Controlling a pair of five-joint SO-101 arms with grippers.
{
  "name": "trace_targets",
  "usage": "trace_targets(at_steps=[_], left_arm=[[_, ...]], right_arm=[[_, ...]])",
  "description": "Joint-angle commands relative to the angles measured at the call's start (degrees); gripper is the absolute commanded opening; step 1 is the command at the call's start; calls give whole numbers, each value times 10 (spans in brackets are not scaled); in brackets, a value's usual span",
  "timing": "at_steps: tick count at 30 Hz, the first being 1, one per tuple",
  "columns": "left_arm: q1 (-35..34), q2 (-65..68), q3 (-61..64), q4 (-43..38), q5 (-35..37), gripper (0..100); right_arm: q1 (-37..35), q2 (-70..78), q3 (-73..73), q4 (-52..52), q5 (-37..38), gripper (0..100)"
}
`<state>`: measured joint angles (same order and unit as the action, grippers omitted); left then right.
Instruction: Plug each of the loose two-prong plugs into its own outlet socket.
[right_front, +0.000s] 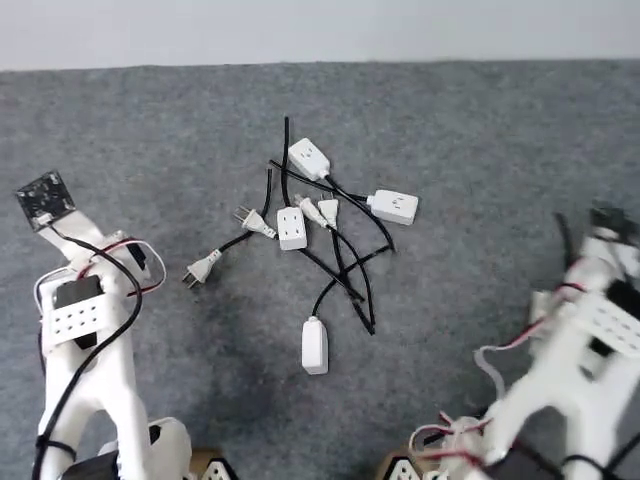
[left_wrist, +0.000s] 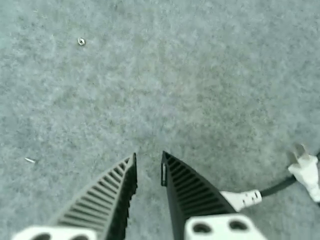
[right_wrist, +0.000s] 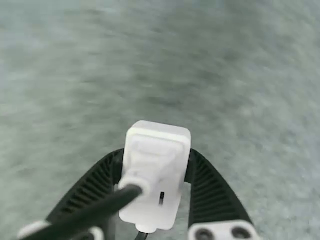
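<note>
Right gripper (right_wrist: 156, 155) is clenching a white socket block (right_wrist: 159, 137) out at the table's (right_front: 480, 150) right side, so I'm guessing it's already paired with a plug and being set aside. Left gripper (left_wrist: 149, 157) is hanging parted, empty, near a loose plug (left_wrist: 306, 171). High view's adding the tangle (right_front: 345, 262) mid-table.
</note>
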<state>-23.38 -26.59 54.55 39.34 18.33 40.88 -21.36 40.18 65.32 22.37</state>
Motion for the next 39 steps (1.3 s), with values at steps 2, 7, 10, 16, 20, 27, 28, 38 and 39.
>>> trace_targets(at_steps=[2,7,10,16,20,27,28,38,39], left_arm=[[31,-73,28,24,-43,85],[131,-221,138,26,-98,87],[190,-324,185,67,-98,89],[265,-433,217,135,-96,236],[316,-413,193,156,-96,258],[421,-297,101,213,-95,257],[438,-283,91,219,-92,257],[645,-260,90,186,-67,85],[647,-260,97,171,-67,42]], right_arm=[[97,99,-88,-34,15,8],[145,240,-205,-20,11,45],[150,298,-262,26,11,198],[152,283,-321,109,-10,249],[151,198,-301,155,-11,245],[142,-16,-135,175,-14,209],[131,-44,-98,167,-14,177],[-87,-161,267,-60,-48,18],[-87,-161,266,-60,-48,18]])
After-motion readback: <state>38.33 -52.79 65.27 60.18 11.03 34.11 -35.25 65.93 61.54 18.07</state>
